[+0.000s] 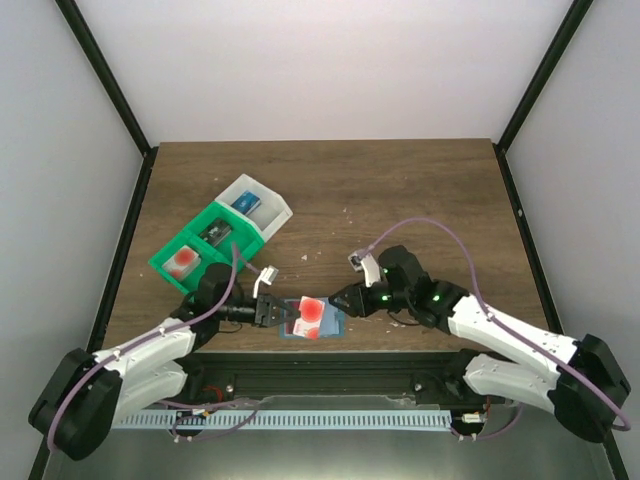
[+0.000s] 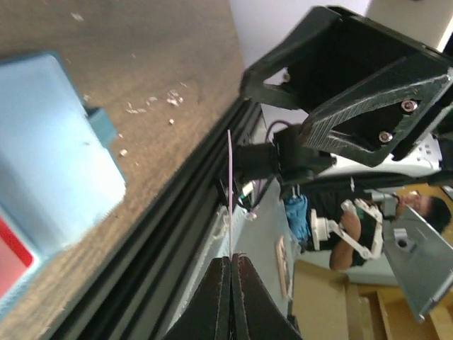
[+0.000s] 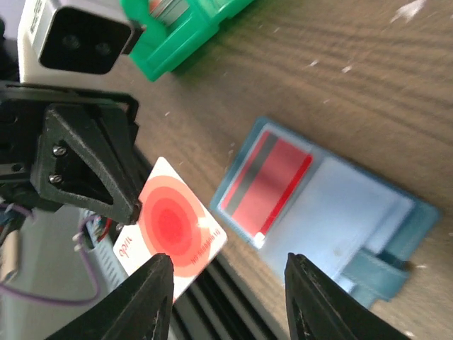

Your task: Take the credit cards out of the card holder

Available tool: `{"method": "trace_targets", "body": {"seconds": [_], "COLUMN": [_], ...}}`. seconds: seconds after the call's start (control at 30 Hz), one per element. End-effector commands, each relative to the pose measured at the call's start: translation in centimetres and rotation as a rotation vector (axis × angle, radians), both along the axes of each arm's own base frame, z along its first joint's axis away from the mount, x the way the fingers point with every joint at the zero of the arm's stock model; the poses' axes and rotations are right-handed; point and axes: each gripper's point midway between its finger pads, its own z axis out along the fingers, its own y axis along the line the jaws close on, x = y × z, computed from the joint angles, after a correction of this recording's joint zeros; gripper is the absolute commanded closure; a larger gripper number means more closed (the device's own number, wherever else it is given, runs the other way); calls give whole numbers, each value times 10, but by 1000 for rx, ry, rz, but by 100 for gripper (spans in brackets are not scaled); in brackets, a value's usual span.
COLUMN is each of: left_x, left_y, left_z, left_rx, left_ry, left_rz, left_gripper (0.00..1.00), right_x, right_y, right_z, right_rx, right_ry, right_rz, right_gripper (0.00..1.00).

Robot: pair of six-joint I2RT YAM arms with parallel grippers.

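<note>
The blue-teal card holder [image 1: 330, 325] [image 3: 347, 212] [image 2: 49, 163] lies open near the table's front edge. A red card [image 1: 314, 308] [image 3: 267, 180] sits in its left pocket. My left gripper [image 1: 270, 312] [image 2: 231, 258] is shut on a white credit card with a red round spot [image 1: 301, 327] [image 3: 170, 227], held above the middle of the holder. In the left wrist view that card [image 2: 230, 184] shows edge-on. My right gripper [image 1: 345, 300] [image 3: 226, 283] stands open over the holder's right end, at the white card's free edge.
A green-and-white compartment tray [image 1: 215, 240] [image 3: 184, 28] stands at the back left, with a red-spotted card [image 1: 182, 260] in its nearest compartment. The black front rail [image 2: 163, 234] runs right below the holder. Small white crumbs [image 2: 152, 103] dot the wood.
</note>
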Motion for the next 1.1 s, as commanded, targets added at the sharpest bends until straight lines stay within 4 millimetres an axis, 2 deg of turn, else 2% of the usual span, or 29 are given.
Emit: {"method": "trace_targets", "body": {"seconds": [0.0,0.17,0.3,0.5,0.53,0.57,0.63,0.67,0.77,0.83,0.97,1.07], "left_x": [-19,-24,-26,-27,-27,-26,-25,-22,-15,-8,14,25], "left_y": [-10,-15,-16,-16,-17,-17,-17,-18,-17,-16,-9,0], "left_z": [14,12,15,21,21,19,19,20,25,30,41,57], "left_rx": [-82,-78,-87,-99,-100,-92,-87,-85,-73,-62,-30,-67], "left_ry": [-14,-6,-9,-24,-26,-15,-4,-1,-4,-21,-69,-101], "left_rz": [-117,-144,-147,-158,-160,-157,-146,-133,-86,-37,121,234], "left_gripper": [100,100,100,100,100,100,100,96,62,47,30,24], "right_x": [-21,-30,-31,-39,-42,-43,-42,-41,-36,-32,-24,-16], "right_y": [19,36,37,33,32,33,32,32,30,30,33,35], "right_z": [5,13,13,0,-2,1,4,5,10,16,31,49], "right_rx": [115,200,209,208,213,236,243,243,254,268,325,403], "right_ry": [58,110,112,142,155,152,144,142,134,130,125,129], "right_rz": [184,290,299,321,328,331,325,318,280,250,199,146], "right_gripper": [54,55,76,87,90,99,99,100,100,100,100,100]}}
